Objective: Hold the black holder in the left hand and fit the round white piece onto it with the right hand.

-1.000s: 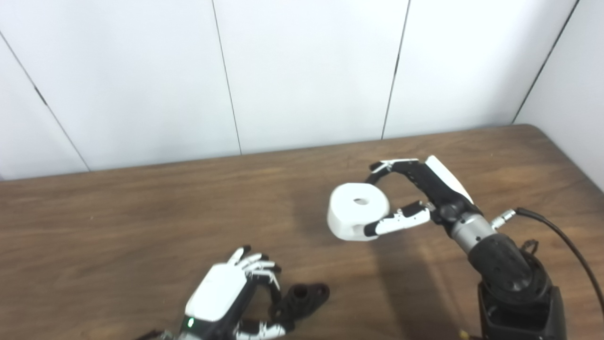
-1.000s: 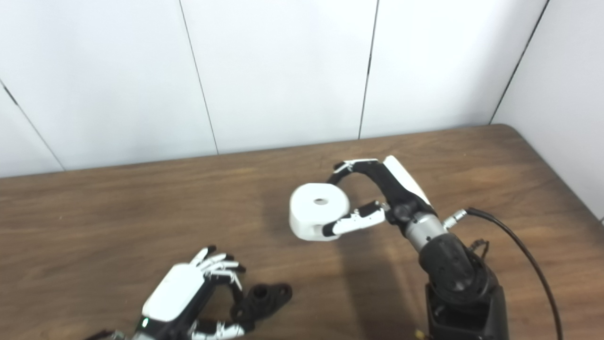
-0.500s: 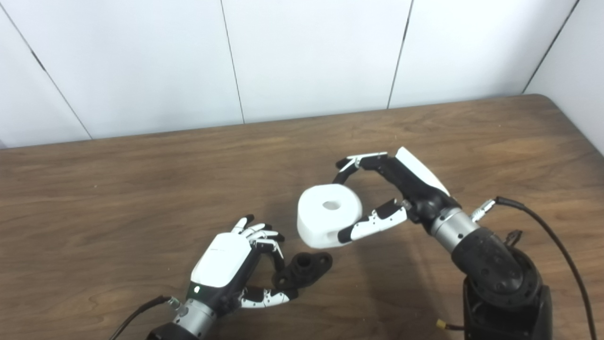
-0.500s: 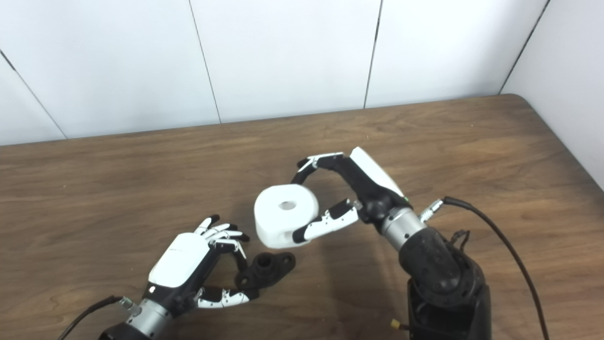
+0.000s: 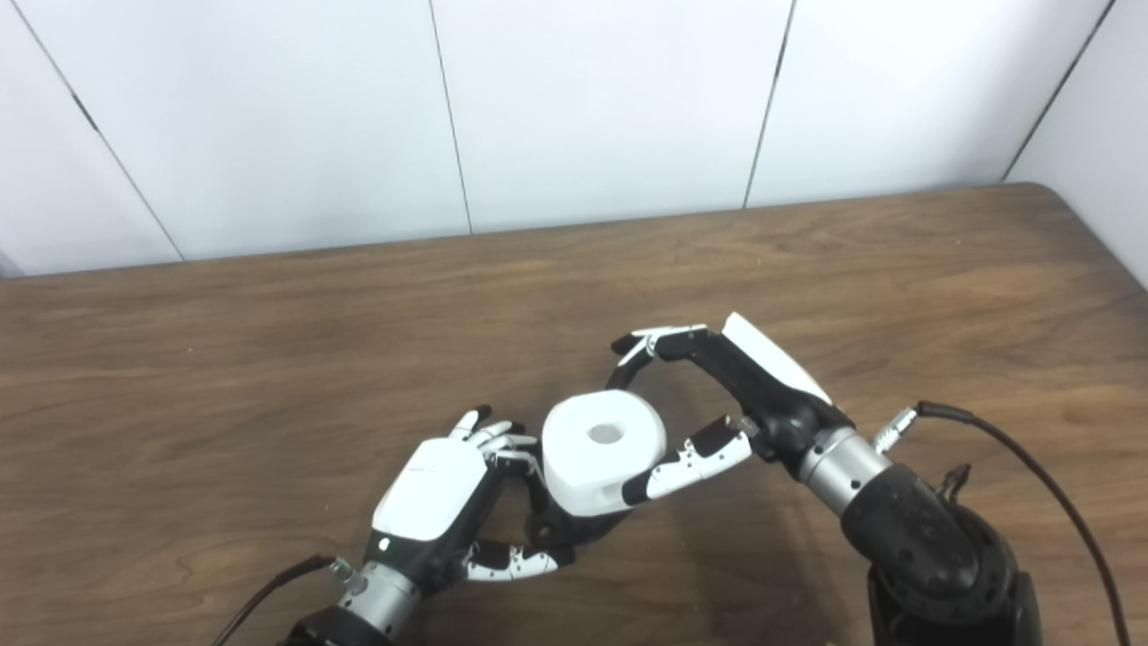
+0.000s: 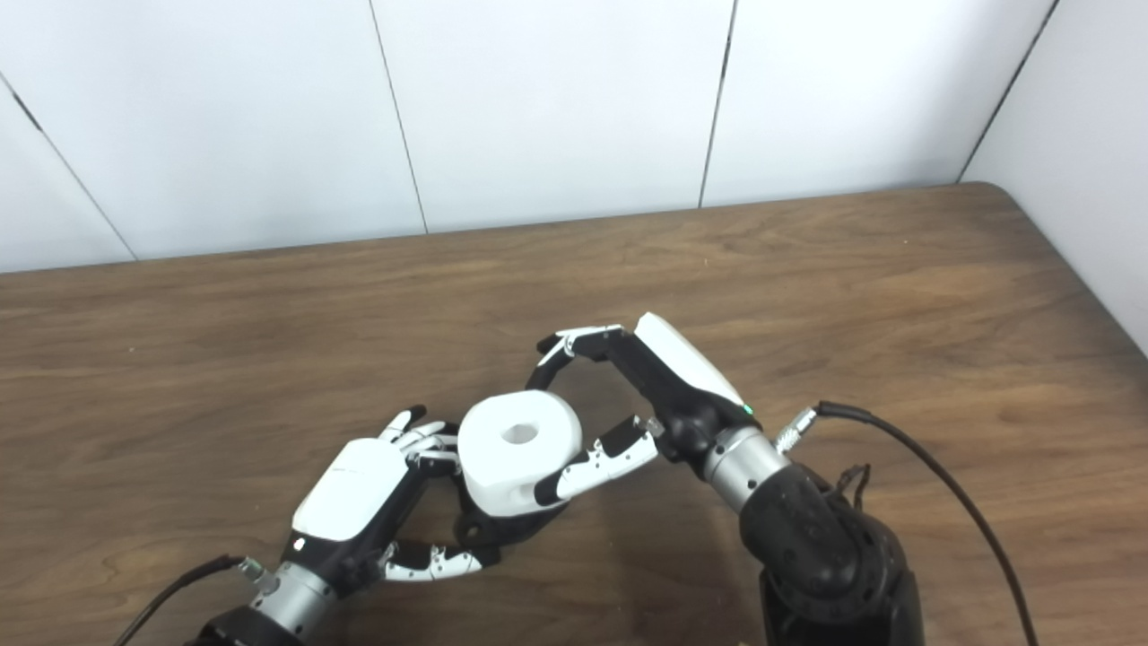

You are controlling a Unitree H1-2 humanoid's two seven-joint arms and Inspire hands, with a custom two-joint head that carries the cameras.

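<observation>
Presently, largest to smallest:

- Table (image 5: 269,359): brown wood top, bearing both hands; you have bare surface beyond the fingertips on every side.
- Right hand (image 5: 708,404): fingers (image 5: 650,341) arch over the far side of the white piece and the thumb presses its near side, so it is clamped on that piece. Keep this pinch steady while you lower.
- Left hand (image 5: 435,480): fingers curled together with the thumb (image 5: 520,563) stretched beneath; they appear closed on the black holder, though the white piece hides the contact itself. Brace it firm so the holder cannot tip.
- Round white piece (image 5: 603,449): thick disc with a central hole (image 5: 605,434), held between the right fingers and thumb, directly over the holder and just beside the left fingertips. Whether it has begun to seat, you cannot tell.
- Black holder (image 6: 489,531): only a dark edge shows under the white piece, between the left fingers and thumb.
- Step in hand, as judged: seating. Keep the disc level, centre its hole on the holder's raised part, press straight down, and release only once it sits flush.
</observation>
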